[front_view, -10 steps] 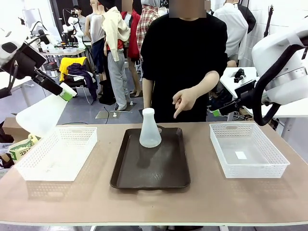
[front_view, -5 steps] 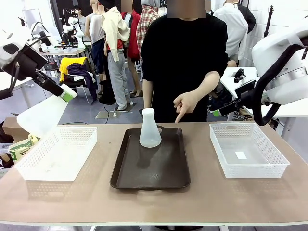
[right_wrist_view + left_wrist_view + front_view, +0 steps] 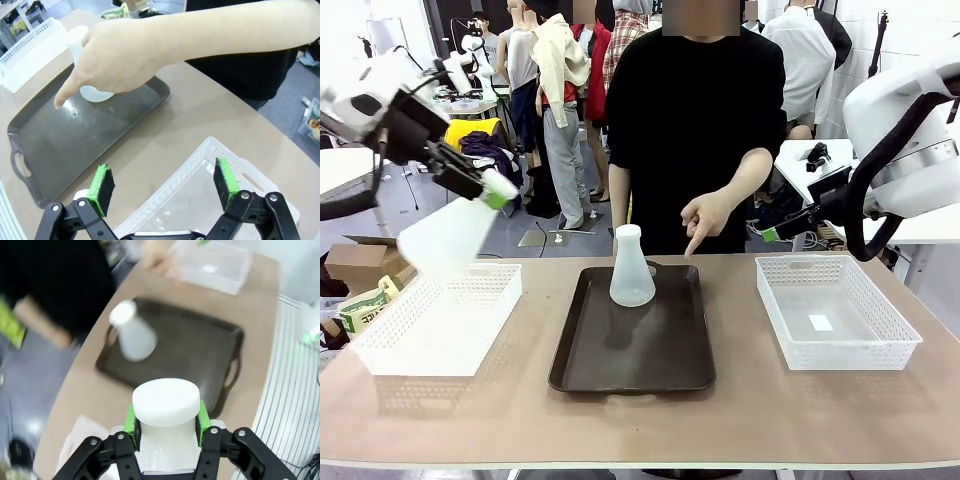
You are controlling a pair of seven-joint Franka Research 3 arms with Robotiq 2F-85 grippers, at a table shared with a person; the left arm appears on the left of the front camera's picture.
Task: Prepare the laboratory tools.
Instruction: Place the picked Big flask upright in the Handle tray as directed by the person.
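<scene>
Two frosted-white conical flasks are in view. One flask stands upright at the back of the dark brown tray. My left gripper is shut on the neck of the other flask, which hangs tilted above the left basket; in the left wrist view the green pads clamp that flask's neck. The person's hand points down at the tray. My right gripper is open with nothing between its fingers, above the right basket, and the standing flask shows partly behind the hand.
A white lattice basket sits left of the tray and another to its right. The person stands at the far edge of the table. A cardboard box lies off the table at the left.
My left arm has swung to the right with the flask, from outside the left basket's far corner to above the basket. The person's pointing hand and my right arm have stayed put.
</scene>
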